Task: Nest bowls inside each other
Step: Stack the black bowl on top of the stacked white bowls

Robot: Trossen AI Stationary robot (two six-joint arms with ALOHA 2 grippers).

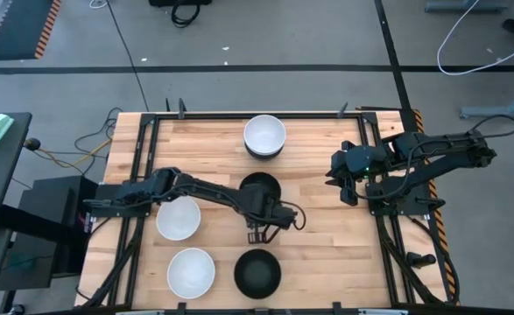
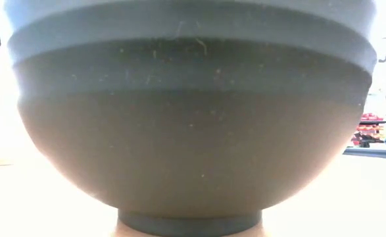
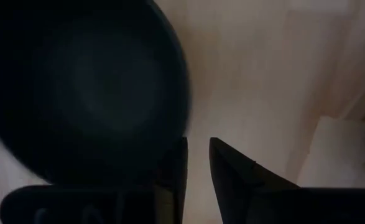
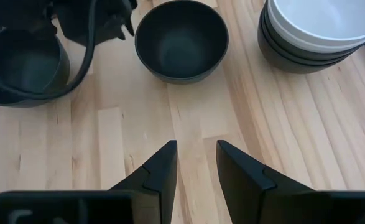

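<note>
- Near the middle of the high view, the left gripper (image 1: pixel 257 234) is hanging over bare wood between 2 black bowls, its fingers pointing almost straight down at the table.
- Its wrist view is showing the 2 dark fingers (image 3: pixel 232 177) standing slightly apart with nothing between them, beside the rim of a black bowl (image 3: pixel 83 93) filling the upper left of that picture.
- Just above this gripper in the high view, a single black bowl (image 1: pixel 259 188) is sitting at the table's centre; the same bowl is showing at the top centre of the right wrist view (image 4: pixel 182 40).
- Below the gripper, near the bottom edge, another black bowl (image 1: pixel 257 272) is standing upright, and it is filling nearly the whole low view (image 2: pixel 193 131).
- At the top centre of the high view, a stack (image 1: pixel 264 137) is resting with a white bowl on top of dark bowls; the right wrist view is showing the stack (image 4: pixel 313 37) at upper right, with at least 2 dark rims under the white ones.
- At left centre, 1 white bowl (image 1: pixel 178 218) is lying under the left arm, and a second white bowl (image 1: pixel 191 272) is sitting at lower left.
- At right centre, the right gripper (image 1: pixel 342 186) is waiting over the wooden table (image 1: pixel 318 254), its fingers (image 4: pixel 160 171) parted and empty.
</note>
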